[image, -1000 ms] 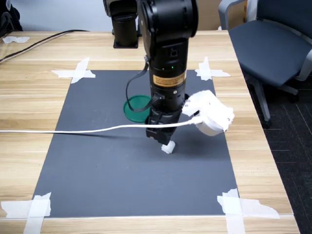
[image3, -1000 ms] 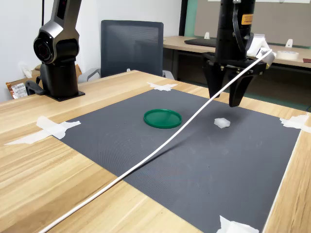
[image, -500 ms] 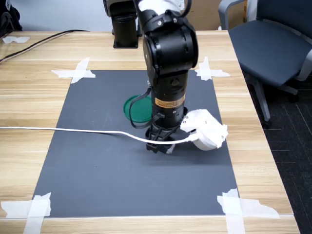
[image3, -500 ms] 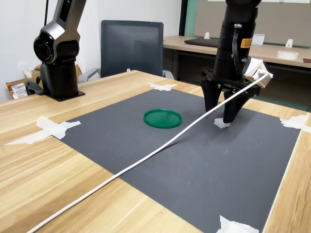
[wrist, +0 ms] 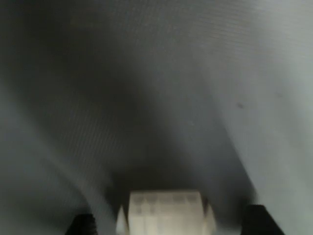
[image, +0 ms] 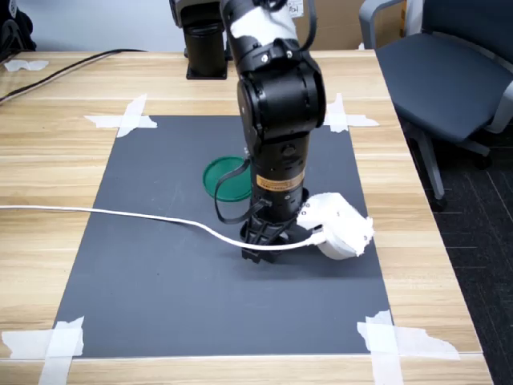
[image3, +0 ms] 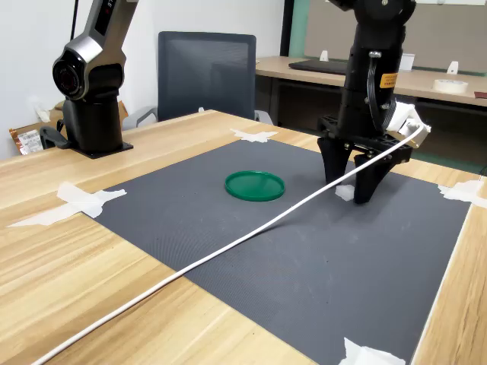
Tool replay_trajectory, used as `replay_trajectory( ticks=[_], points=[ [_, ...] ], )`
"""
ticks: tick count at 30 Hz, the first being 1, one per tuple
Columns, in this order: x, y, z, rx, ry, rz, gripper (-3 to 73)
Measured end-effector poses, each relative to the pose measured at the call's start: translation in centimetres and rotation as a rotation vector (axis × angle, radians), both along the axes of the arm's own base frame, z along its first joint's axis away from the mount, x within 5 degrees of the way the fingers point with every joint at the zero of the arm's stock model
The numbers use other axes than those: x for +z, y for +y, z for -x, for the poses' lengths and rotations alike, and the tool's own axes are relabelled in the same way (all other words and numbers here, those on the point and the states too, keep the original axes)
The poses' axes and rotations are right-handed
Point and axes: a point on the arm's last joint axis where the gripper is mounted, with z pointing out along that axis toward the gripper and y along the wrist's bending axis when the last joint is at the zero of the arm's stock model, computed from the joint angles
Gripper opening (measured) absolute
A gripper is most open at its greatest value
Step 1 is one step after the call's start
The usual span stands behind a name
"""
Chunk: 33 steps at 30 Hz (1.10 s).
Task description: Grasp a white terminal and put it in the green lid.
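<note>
The white terminal (image3: 345,192) lies on the dark mat, to the right of the green lid (image3: 254,185) in the second exterior view. My gripper (image3: 348,190) is down at mat level and open, one finger on each side of the terminal. In the wrist view the terminal (wrist: 165,213) sits between the dark fingertips (wrist: 257,220) with a gap on both sides. In the first exterior view my gripper (image: 260,250) hides the terminal, and the green lid (image: 226,178) shows partly behind the arm.
A white cable (image: 120,213) runs from the wrist across the mat (image: 160,273) and off the first exterior view's left. The white camera housing (image: 341,227) hangs beside the gripper. A second black arm base (image3: 91,99) stands on the wooden table. An office chair (image: 449,80) is beside it.
The arm has come down from above the terminal to the mat. The open fingers now stand around the terminal, which has stayed in place.
</note>
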Motion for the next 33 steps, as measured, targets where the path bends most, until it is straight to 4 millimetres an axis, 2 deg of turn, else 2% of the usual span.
replay_trajectory(
  ticks=[4,7,14,21,24,27,33],
  points=[
    [-0.1,0.0,-0.1,-0.004,-0.002,0.000,54.7],
    [-0.1,0.0,-0.1,-0.007,-0.006,-0.002,50.8],
    [-0.1,0.0,-0.1,-0.025,-0.006,-0.005,30.4],
    [0.3,0.0,-0.1,-0.028,-0.022,-0.011,29.7],
    [1.3,0.0,0.0,-0.028,-0.045,-0.019,29.7],
    [3.1,-0.1,0.2,-0.028,-0.097,-0.037,29.7],
    [8.5,-0.5,1.2,-0.027,-0.247,-0.091,29.7]
  ],
)
